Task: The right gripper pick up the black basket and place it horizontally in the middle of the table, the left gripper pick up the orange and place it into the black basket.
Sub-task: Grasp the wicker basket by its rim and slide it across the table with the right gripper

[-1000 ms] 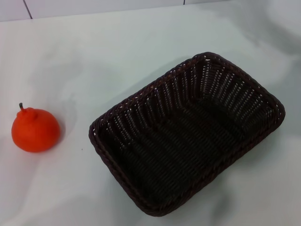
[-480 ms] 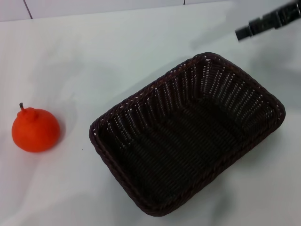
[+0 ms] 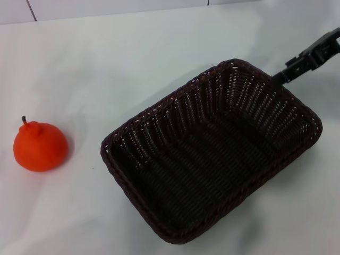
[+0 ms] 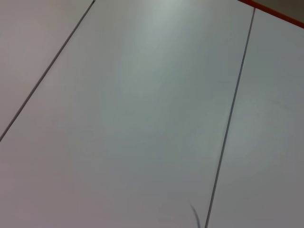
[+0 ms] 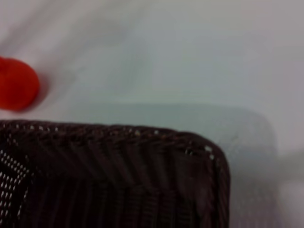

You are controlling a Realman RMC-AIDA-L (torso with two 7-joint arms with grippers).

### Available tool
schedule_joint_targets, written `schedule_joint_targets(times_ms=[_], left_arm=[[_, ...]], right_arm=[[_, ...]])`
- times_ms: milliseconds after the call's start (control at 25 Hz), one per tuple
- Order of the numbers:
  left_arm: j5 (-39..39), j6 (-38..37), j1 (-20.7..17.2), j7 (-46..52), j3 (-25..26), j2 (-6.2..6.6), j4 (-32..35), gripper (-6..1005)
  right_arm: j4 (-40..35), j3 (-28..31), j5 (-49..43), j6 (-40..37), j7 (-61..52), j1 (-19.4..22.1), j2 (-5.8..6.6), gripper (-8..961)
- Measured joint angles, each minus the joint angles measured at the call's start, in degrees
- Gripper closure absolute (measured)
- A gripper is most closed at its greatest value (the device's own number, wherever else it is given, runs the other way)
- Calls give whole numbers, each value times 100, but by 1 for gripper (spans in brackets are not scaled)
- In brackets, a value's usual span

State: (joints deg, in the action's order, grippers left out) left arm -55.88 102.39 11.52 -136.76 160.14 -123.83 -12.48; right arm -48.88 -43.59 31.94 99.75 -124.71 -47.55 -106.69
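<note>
The black basket [image 3: 212, 151] lies askew on the white table [image 3: 133, 64], right of the middle, its opening up and nothing in it. The orange [image 3: 40, 147] stands at the table's left, well apart from the basket. My right gripper [image 3: 281, 77] reaches in from the upper right, and its tip is at the basket's far right rim. The right wrist view shows a basket corner [image 5: 118, 180] close up, with the orange [image 5: 16, 84] far off beyond it. My left gripper is out of view.
A tiled wall edge [image 3: 106, 8] runs along the back of the table. The left wrist view shows white panels with thin dark seams [image 4: 230, 118] and a red-orange strip at the top right corner. Bare tabletop lies between the orange and the basket.
My right gripper came into the head view from the upper right and dropped down to the basket's far right rim. The basket and the orange have not moved.
</note>
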Motion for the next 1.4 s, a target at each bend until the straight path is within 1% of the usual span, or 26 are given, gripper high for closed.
schedule_joint_targets(times_ms=[160, 400, 480, 600, 800, 920, 1000, 1080, 1200, 1240, 1280, 1400], left_arm=[[-1, 0, 0, 0, 0, 0, 9, 647], [-1, -6, 0, 0, 3, 0, 18, 648], [1, -37, 8, 0, 0, 0, 18, 648], [1, -86, 27, 0, -1, 0, 10, 648], [-11, -137, 36, 0, -1, 0, -1, 646], [-13, -141, 43, 0, -1, 0, -4, 646], [-14, -141, 43, 0, -1, 0, -6, 645], [-15, -141, 44, 0, -1, 0, -8, 645], [-17, -141, 44, 0, -1, 0, -14, 645], [-18, -141, 44, 0, -1, 0, -16, 645], [-18, -141, 44, 0, -1, 0, -16, 644], [-15, -141, 44, 0, 0, 5, -18, 644]], right_arm=[[362, -238, -20, -337, 0, -14, -82, 147], [694, -445, -30, -787, 54, 2, -261, 216], [708, -450, -31, -869, 61, 21, -289, 239], [726, -437, -34, -905, 61, 33, -301, 274], [741, -415, -37, -862, 58, 47, -305, 515], [745, -399, -31, -843, 22, 55, -304, 720], [747, -348, -9, -820, -27, 62, -288, 735], [749, -104, 9, -736, -71, 69, -256, 751], [753, 419, 28, -553, -97, 65, -198, 766], [770, 918, 91, -464, -218, 63, -143, 766], [770, 918, 91, -464, -218, 63, -143, 766], [783, 1437, 377, -401, -633, 140, -77, 765]])
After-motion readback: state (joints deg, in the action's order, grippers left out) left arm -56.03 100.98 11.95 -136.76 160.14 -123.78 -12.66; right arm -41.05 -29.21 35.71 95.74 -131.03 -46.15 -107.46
